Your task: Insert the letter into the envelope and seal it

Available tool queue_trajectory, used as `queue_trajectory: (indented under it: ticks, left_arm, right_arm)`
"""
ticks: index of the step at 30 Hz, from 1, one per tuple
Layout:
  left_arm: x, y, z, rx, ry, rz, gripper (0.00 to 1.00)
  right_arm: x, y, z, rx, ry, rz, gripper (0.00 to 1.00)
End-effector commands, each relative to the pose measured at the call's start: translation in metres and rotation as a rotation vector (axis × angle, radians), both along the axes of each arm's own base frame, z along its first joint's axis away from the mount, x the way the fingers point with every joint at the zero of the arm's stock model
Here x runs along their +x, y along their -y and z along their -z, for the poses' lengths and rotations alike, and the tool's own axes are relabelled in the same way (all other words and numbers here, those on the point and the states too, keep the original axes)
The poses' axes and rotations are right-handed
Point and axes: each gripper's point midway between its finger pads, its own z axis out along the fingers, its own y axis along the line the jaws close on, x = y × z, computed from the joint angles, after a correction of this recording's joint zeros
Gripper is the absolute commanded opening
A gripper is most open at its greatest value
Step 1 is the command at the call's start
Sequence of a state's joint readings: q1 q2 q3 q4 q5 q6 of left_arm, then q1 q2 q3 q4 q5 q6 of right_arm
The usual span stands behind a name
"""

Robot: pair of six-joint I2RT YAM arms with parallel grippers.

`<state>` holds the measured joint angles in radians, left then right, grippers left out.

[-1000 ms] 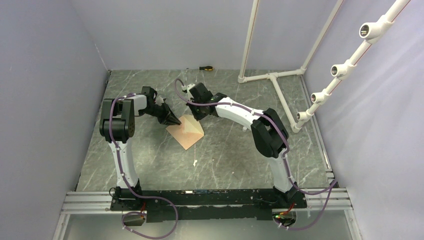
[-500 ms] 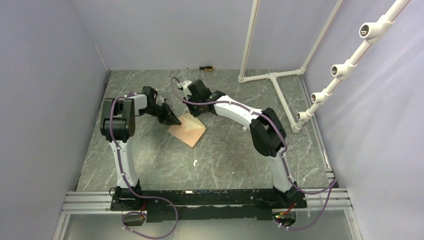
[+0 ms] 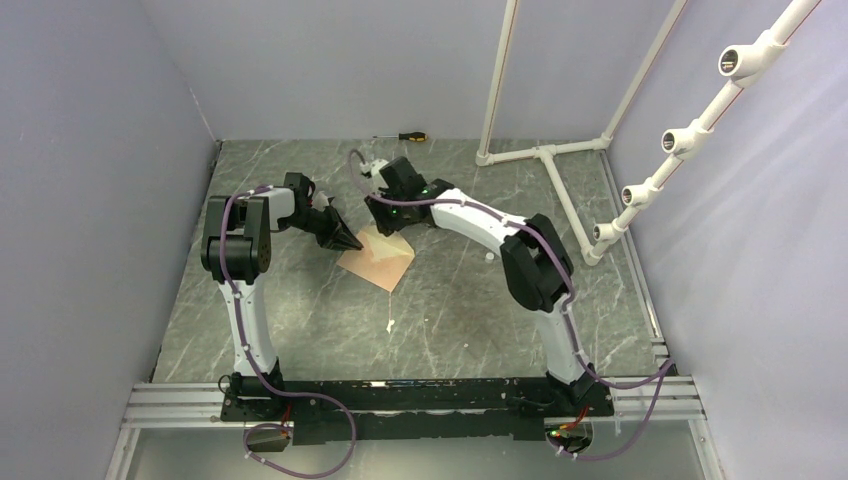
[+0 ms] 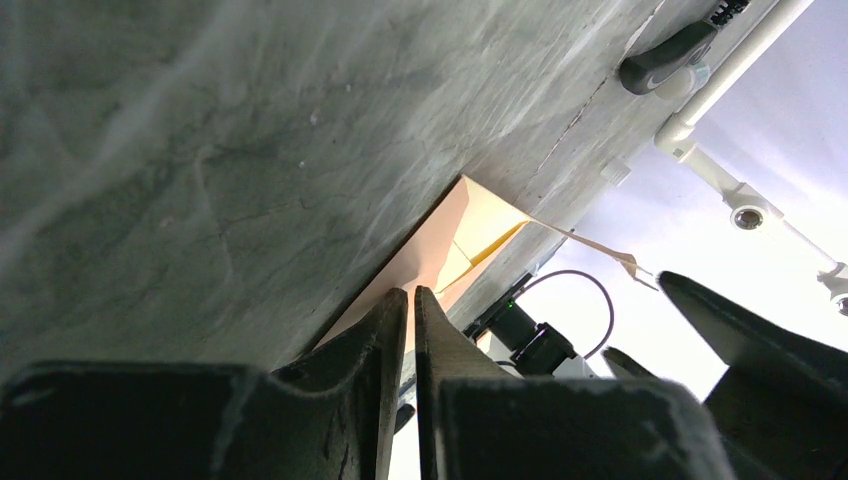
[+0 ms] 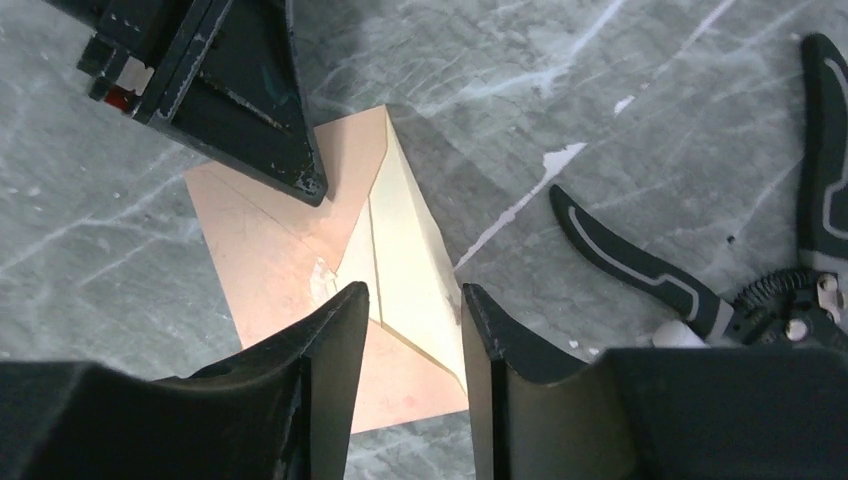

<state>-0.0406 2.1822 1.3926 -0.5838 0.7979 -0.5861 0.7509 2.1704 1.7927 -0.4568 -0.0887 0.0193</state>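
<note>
The envelope [image 3: 377, 258] lies flat on the grey marbled table [image 3: 300, 320], a little beyond the middle and between the two arms, turned so that one corner points to the near edge. Its triangular flap [image 5: 405, 250] is open and shows the pale cream inner side; from the left wrist camera the flap appears lifted off the table and not lying flat. The left gripper [image 3: 352, 243] comes from the left with its fingers together, only a thin slit between them and nothing visible in the slit. Its tip rests on the left corner part of the envelope, on the brown face just beside the fold of the flap. The right gripper [image 5: 410, 300] hangs above the far right side of the envelope with its fingers apart, and in its own camera the cream flap is seen directly under the gap between them. I cannot tell if either finger touches the flap. Black-handled pliers [image 5: 630, 262] lie on the table just right of the envelope, apart from it. A screwdriver [image 3: 408, 136] lies at the far edge, and a white pipe frame [image 3: 545, 152] stands at the far right.
</note>
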Motion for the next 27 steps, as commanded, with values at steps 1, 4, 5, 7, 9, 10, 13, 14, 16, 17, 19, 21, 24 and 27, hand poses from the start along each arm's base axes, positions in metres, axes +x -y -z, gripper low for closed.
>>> queue_trajectory:
  ticks: [1, 4, 5, 7, 9, 10, 13, 14, 16, 17, 19, 21, 24, 27]
  left_arm:
    - [-0.019, -0.015, 0.053, 0.178, -0.054, 0.041, 0.18]
    - [-0.016, -0.014, 0.05, 0.173, -0.042, 0.039, 0.18]
    - [-0.015, -0.014, 0.049, 0.172, -0.039, 0.038, 0.18]
    - [-0.015, -0.014, 0.049, 0.173, -0.038, 0.038, 0.17]
    - [-0.014, -0.014, 0.049, 0.172, -0.038, 0.037, 0.17]
    - [-0.014, -0.014, 0.048, 0.172, -0.035, 0.036, 0.17]
    - [-0.014, -0.014, 0.048, 0.175, -0.037, 0.033, 0.16]
    - [-0.014, -0.014, 0.048, 0.175, -0.038, 0.032, 0.16]
    - [-0.014, -0.014, 0.049, 0.176, -0.039, 0.029, 0.15]
    - [-0.014, -0.014, 0.049, 0.177, -0.039, 0.028, 0.14]
    - [-0.015, -0.014, 0.05, 0.178, -0.043, 0.026, 0.13]
    - [-0.016, -0.015, 0.051, 0.179, -0.049, 0.023, 0.11]
    - [-0.017, -0.015, 0.052, 0.181, -0.054, 0.016, 0.08]
    - [-0.018, -0.015, 0.053, 0.183, -0.059, 0.01, 0.05]
  right_arm:
    - [0.024, 0.012, -0.077, 0.259, 0.021, 0.173, 0.44]
    - [0.038, 0.029, -0.071, 0.293, -0.042, 0.29, 0.44]
    - [0.042, 0.035, -0.065, 0.286, -0.064, 0.322, 0.41]
    - [0.044, 0.04, -0.05, 0.259, -0.11, 0.355, 0.34]
    - [0.042, 0.041, -0.031, 0.218, -0.16, 0.362, 0.26]
    - [0.042, 0.039, -0.025, 0.207, -0.182, 0.361, 0.22]
    - [0.039, 0.039, -0.005, 0.169, -0.239, 0.378, 0.14]
    - [0.038, 0.037, -0.001, 0.165, -0.254, 0.369, 0.13]
    - [0.034, 0.032, 0.002, 0.169, -0.282, 0.341, 0.12]
    - [0.031, 0.029, 0.002, 0.172, -0.293, 0.318, 0.11]
    - [0.022, 0.02, 0.001, 0.179, -0.311, 0.253, 0.11]
    - [0.013, 0.014, 0.002, 0.179, -0.33, 0.196, 0.1]
    - [-0.003, 0.006, 0.002, 0.181, -0.353, 0.125, 0.09]
    - [-0.019, -0.001, 0.002, 0.19, -0.363, 0.069, 0.09]
